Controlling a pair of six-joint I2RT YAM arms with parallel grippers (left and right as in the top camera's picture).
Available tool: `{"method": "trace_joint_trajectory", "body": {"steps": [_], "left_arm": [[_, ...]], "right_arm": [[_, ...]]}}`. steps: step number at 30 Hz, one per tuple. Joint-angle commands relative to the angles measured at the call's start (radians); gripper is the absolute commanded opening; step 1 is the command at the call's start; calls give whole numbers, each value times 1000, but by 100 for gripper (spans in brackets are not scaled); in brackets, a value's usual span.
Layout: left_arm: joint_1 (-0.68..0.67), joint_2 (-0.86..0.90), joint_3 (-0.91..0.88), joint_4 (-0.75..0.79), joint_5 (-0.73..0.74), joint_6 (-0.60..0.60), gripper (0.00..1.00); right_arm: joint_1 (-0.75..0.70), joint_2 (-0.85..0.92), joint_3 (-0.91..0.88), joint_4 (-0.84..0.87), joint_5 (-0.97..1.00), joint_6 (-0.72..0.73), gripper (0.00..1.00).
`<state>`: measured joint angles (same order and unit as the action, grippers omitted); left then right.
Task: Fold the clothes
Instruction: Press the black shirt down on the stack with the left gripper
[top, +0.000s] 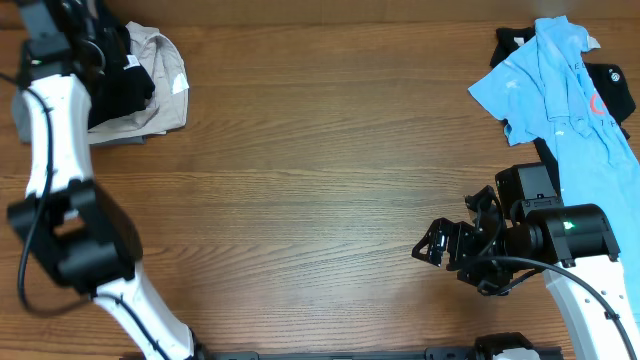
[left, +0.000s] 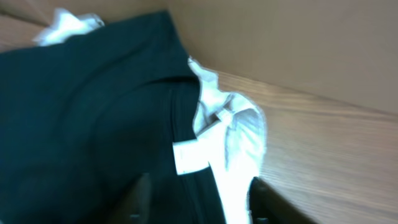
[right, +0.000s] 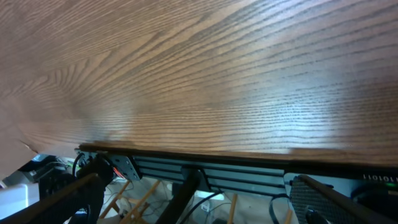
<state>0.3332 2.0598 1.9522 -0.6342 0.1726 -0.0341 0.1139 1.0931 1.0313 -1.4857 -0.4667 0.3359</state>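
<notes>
A folded black shirt with a small white label lies on pale fabric in the left wrist view. Overhead, this pile sits at the table's far left corner. My left gripper hangs just over the pile, jaws apart, with the black cloth lying below the fingers. A light blue polo is spread at the far right. My right gripper stands open over bare table, holding nothing.
Under the polo lies another black garment with a red print. Bare wooden table stretches between the pile and the polo. Below the front edge, the right wrist view shows a metal frame and cables.
</notes>
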Motion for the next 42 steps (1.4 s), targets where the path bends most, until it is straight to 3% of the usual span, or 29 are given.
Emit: {"method": "trace_joint_trajectory", "body": {"steps": [1, 6, 9, 11, 13, 18, 26, 32, 42], "left_arm": [[-9, -85, 15, -93, 12, -50, 66], [-10, -90, 8, -383, 13, -201, 45], [-24, -70, -31, -490, 13, -217, 45], [-38, -57, -77, -504, 10, -202, 51], [-51, -44, -130, -483, -6, -172, 59], [-69, -34, -237, -361, -72, -84, 65], [-98, -34, -303, -180, -373, -48, 72], [-99, -22, -307, -74, -266, 85, 73], [-103, 103, -308, -84, -257, 87, 68]], "right_arm": [[5, -2, 0, 8, 3, -6, 100], [5, -2, 0, 13, 3, -37, 100], [5, -2, 0, 21, 3, -38, 100], [5, -2, 0, 21, 3, -52, 100], [5, -2, 0, 18, 3, -56, 100], [5, -2, 0, 2, 3, -74, 100], [5, -2, 0, -4, 3, -83, 100], [5, -2, 0, 0, 18, -82, 100], [5, -2, 0, 19, 29, -82, 100]]}}
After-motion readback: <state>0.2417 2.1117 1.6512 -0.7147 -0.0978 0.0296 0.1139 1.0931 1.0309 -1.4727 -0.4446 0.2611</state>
